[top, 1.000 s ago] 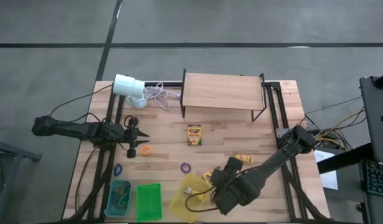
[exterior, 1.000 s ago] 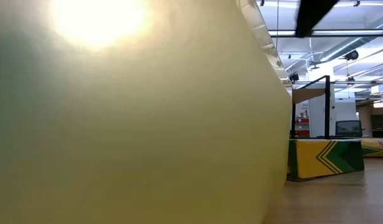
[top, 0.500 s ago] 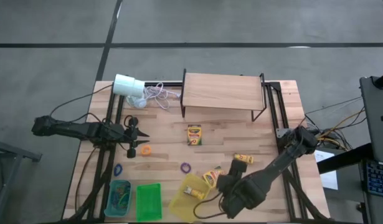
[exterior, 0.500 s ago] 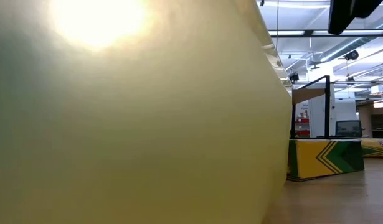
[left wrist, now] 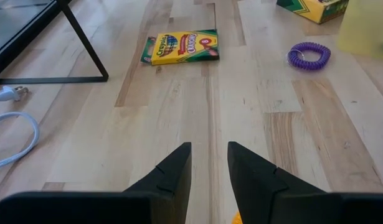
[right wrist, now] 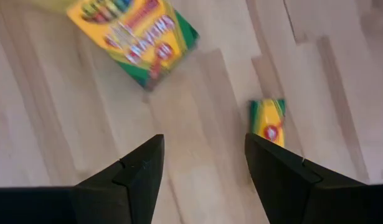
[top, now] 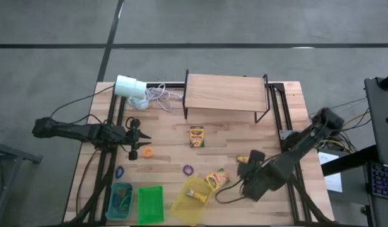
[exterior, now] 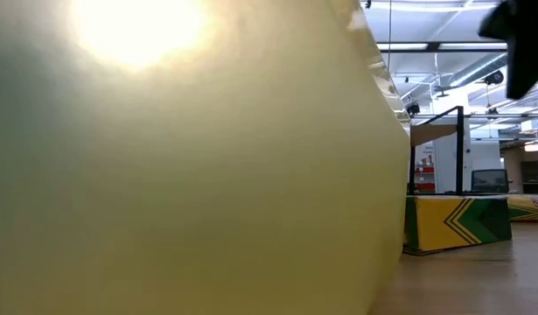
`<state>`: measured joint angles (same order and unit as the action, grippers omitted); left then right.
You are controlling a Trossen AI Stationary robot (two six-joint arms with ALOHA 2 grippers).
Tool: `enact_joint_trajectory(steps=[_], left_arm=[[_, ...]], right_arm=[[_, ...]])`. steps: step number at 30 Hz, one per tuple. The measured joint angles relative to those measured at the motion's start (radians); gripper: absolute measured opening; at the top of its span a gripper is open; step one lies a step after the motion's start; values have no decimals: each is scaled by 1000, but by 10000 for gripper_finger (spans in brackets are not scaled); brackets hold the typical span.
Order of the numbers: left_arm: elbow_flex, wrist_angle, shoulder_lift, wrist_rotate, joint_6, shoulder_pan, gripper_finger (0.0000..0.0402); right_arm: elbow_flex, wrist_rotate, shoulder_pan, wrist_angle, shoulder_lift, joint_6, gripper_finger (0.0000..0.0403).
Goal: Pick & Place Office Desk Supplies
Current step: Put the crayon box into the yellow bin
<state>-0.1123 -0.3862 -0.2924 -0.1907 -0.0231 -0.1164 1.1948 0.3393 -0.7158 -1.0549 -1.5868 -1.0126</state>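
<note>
Left arm: the left gripper hovered low over the wooden table's left side, its fingers parted by a narrow gap and gripping nothing.
Orange band: a small orange rubber-band loop lay just beside the left gripper's tips.
Blue band: a blue loop sat nearer the front edge, above a teal bin and a bright green bin.
Centre box: a yellow-and-green crayon box lay flat mid-table, well ahead of the left gripper.
Purple band: a purple coiled loop lay between that box and the translucent yellow bin.
Bin edge: a second crayon box rested by the yellow bin's rim.
Right arm: the right gripper stood partly open and empty above the table, a small yellow packet lying just ahead of its tips.
</note>
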Motion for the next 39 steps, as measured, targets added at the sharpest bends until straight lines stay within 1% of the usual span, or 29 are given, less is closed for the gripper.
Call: enact_joint_trajectory(steps=[4,8,10,12,15,18,21,26,32,39], left_arm=[[0,0,0,0,0,0,109],[0,0,0,0,0,0,109],[0,0,1,0,0,0,109],[0,0,1,0,0,0,109],[0,0,1,0,0,0,109],[0,0,1,0,-1,0,109],[0,0,1,0,-1,0,109],[0,0,1,0,-3,0,109],[0,0,0,0,-3,0,109],[0,0,0,0,-3,0,109]], right_arm=[[-203,0,1,86,164,-29,221],[-354,4,3,185,300,-208,221],[-412,17,3,239,353,-254,221],[-462,37,3,259,392,-241,221],[-519,93,3,267,418,-140,219],[-563,150,3,290,422,-53,219],[-597,160,9,299,402,-7,219],[-640,161,19,375,365,-1,219],[-663,160,24,425,313,-1,219],[-696,153,23,535,229,-1,219]])
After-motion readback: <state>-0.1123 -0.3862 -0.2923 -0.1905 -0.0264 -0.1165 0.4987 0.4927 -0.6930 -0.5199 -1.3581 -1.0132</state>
